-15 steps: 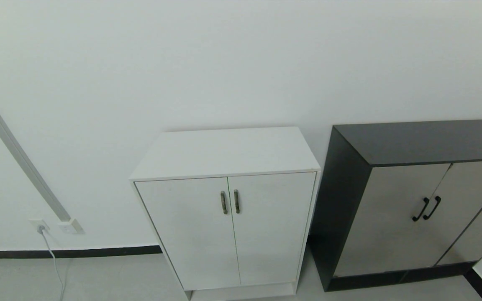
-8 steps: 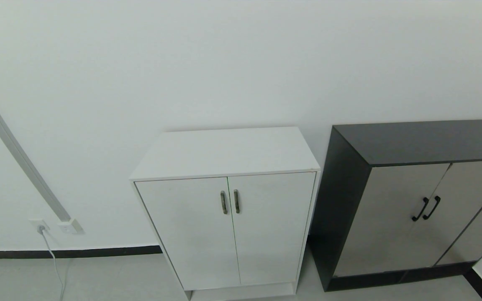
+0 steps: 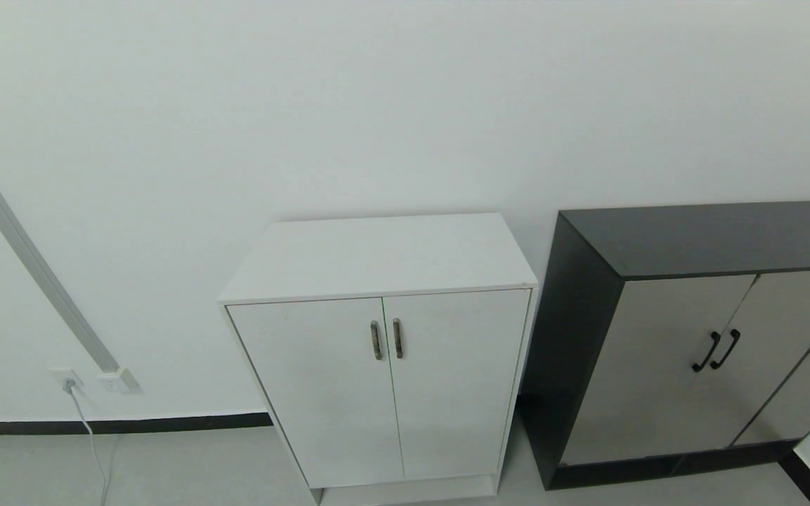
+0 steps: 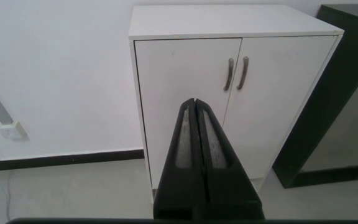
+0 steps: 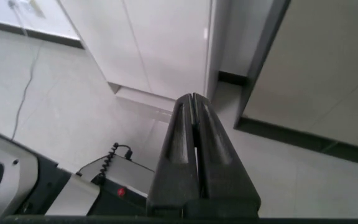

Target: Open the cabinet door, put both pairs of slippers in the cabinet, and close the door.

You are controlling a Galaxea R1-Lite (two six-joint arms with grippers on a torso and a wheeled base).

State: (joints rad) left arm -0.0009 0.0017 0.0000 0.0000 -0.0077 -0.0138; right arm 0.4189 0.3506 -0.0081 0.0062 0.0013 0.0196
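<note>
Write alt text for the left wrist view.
The left gripper, shut, points toward a white two-door cabinet. Both doors are closed, their two vertical handles side by side at the middle; a black cabinet stands beside it.

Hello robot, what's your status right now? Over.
Left end effector shut, empty, pointed at white cabinet. Right end effector shut, empty, above floor. Cabinet doors closed, handles untouched. Black cabinet stands close alongside.
</note>
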